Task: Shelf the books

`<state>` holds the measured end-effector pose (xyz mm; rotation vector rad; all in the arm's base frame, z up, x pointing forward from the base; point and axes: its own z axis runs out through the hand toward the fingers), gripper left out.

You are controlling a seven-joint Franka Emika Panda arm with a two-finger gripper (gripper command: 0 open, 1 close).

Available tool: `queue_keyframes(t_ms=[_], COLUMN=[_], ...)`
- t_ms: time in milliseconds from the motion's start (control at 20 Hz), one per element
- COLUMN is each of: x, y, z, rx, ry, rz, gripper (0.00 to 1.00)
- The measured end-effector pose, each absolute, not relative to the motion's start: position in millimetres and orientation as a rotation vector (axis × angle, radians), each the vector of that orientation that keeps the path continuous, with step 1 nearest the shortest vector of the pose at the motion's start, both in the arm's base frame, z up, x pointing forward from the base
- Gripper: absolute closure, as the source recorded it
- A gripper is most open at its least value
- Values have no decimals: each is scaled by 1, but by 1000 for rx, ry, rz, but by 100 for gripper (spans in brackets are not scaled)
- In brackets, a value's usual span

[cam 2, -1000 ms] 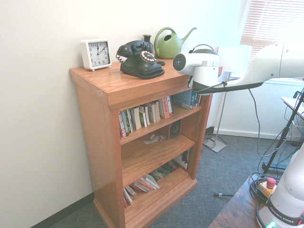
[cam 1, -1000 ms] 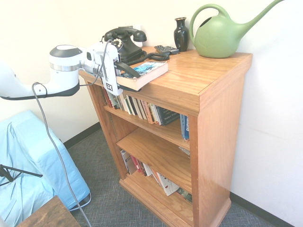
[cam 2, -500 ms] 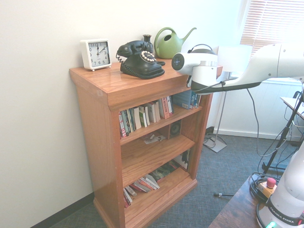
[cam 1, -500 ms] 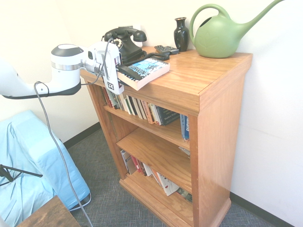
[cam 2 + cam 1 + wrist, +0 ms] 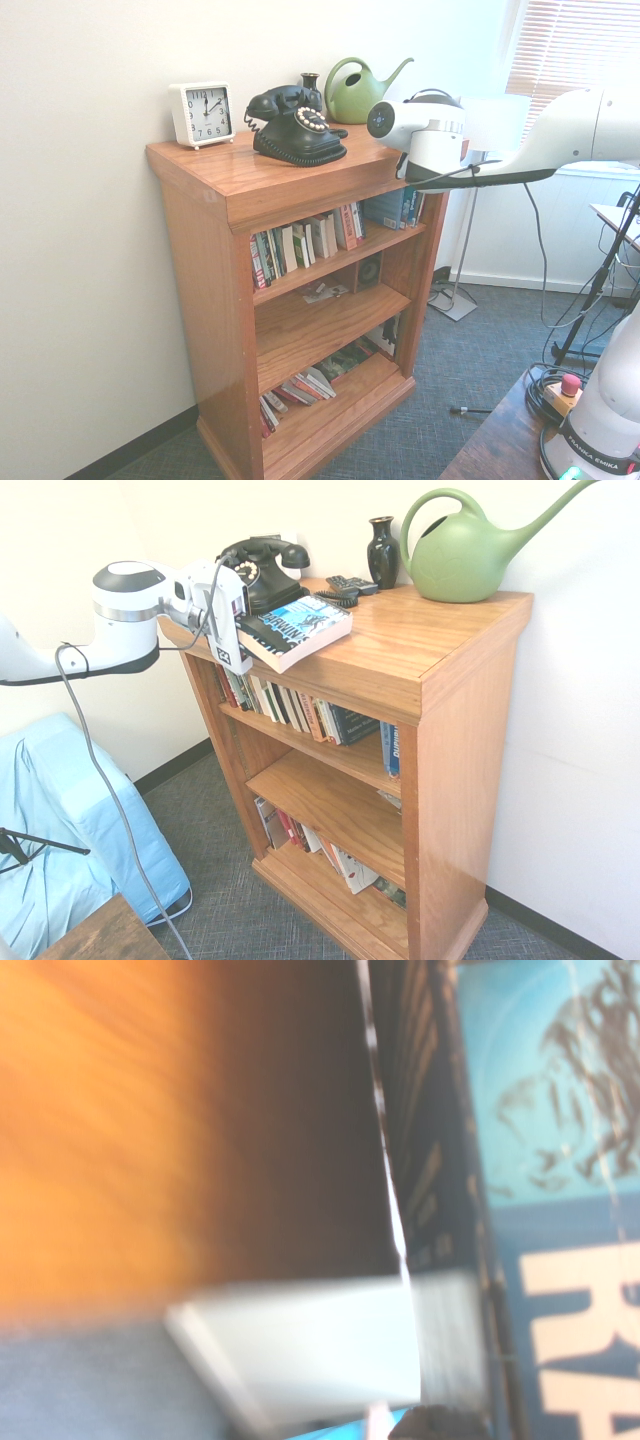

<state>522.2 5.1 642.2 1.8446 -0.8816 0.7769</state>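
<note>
Pincer [image 5: 238, 642] looks closed to me, right at the side of the thick paperback [image 5: 302, 622], clamped on it. If it's a lift next, I'd keep hold of that side, gently, so the book doesn't swivel over the front edge. It's lying flat up top, near that edge, beside the black telephone [image 5: 262, 578], so mind the cord. The honey-wood bookcase [image 5: 470, 650] also carries a vase [image 5: 382, 554] and green watering can [image 5: 460, 560]. Further off: pale wall [image 5: 575, 700], lamp [image 5: 494, 120], window blinds [image 5: 575, 50].
</note>
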Motion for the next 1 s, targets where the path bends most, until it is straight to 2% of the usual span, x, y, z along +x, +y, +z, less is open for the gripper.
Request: queue_keyframes(t_ms=[200, 400, 750, 1000], x=[463, 407, 349, 338], y=[32, 39, 22, -15], z=[664, 654, 547, 482], rx=[1963, 2100, 2312, 2382], ry=[-980, -1064, -1148, -1216], rz=[829, 917, 914, 888], gripper=[100, 100, 100, 100])
